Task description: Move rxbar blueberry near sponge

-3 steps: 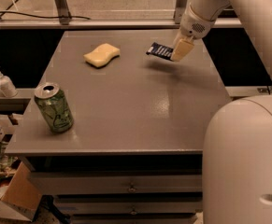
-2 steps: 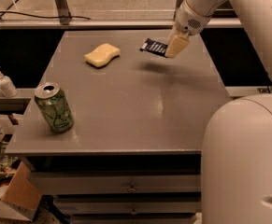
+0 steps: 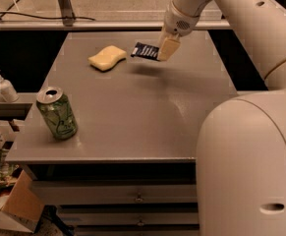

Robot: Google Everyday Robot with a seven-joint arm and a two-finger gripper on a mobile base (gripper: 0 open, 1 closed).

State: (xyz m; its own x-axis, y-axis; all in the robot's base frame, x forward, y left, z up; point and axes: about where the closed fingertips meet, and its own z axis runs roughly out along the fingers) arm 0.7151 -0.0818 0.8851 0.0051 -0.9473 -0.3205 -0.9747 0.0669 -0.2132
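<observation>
One rxbar blueberry (image 3: 144, 50) is pinched at its right end by the gripper (image 3: 163, 50), whose yellowish fingers (image 3: 165, 46) are closed on the wrapper. White lettering runs in rows across the navy wrapper, but the words cannot be read. Its long axis lies roughly left to right in the camera view, with the free end pointing left toward the sponge (image 3: 107, 57), near it but apart. The bar hangs above the grey table (image 3: 147, 122), a shadow beneath it. A green soda can (image 3: 57, 113) stands near the front left corner, its markings unreadable
</observation>
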